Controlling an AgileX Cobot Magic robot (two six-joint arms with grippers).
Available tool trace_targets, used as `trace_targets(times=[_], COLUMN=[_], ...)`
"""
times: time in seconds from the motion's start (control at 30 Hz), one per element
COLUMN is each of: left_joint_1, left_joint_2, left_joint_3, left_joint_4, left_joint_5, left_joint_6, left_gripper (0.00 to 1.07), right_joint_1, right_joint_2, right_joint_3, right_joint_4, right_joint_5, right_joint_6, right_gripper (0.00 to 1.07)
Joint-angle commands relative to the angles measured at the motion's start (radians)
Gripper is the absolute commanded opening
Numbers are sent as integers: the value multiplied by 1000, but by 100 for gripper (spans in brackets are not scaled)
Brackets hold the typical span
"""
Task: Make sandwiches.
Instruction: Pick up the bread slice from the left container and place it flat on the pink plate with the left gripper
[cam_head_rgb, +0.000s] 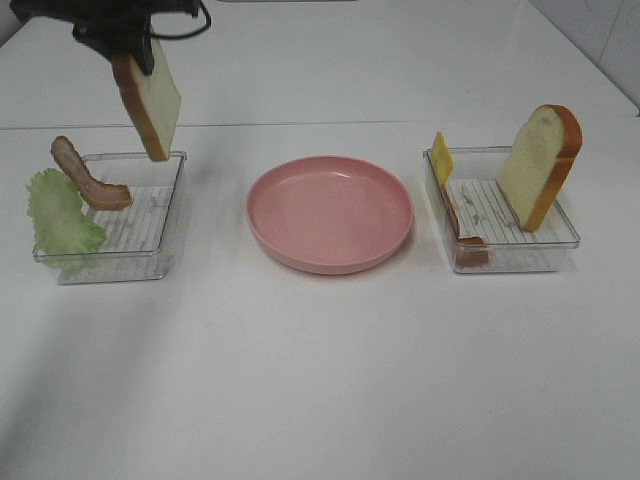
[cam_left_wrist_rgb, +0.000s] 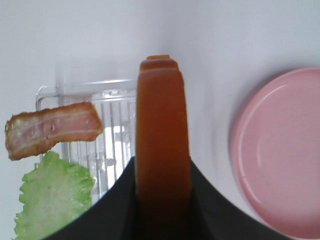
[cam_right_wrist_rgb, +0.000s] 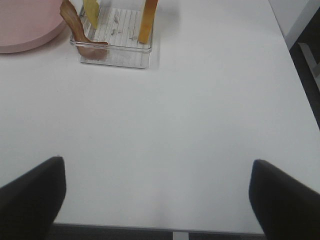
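The left gripper clamps a bread slice, hanging above the left tray with bacon and lettuce. The right gripper hovers over the table, jaws wide apart.

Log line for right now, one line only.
left gripper: shut on bread slice, in the air at left tray | right gripper: open over table | pink plate: empty

The left gripper is seen at the upper left of the exterior high frame, raised high, with only its dark end in view. Its jaws are closed on a bread slice — the slice is clamped by its upper end and hangs tilted below. The right gripper is held wide open and empty — its dark fingers are spread far apart.
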Motion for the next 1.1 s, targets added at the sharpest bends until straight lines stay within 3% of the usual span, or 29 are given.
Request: trace_targets(times=[0.03,0.17,0.4,0.87,1.1], left_joint_1=[-7,-7,-14,-138,-152], left_joint_2=[-48,-53,-19,157,254], left_joint_3=[-73,-113,-117,-114,-114], left_joint_4=[-70,-119,-351,-425,-610], left_joint_5=[101,83,4,-56,-132], left_joint_6=[-4,-4,40,166,212], left_gripper=[0,0,0,0,0], right_joint_1=[-5,-5,-5,-5,-5], right_joint_2=[-35,-35,-35,-35,-35], right_joint_3=[2,2,2,2,2], right_joint_4=[-3,-3,-3,-3,-3], right_joint_5=[-5,-5,-5,-5,-5], right_joint_6=[-10,-10,-10,-10,-10], right_gripper=[96,96,96,96,96])
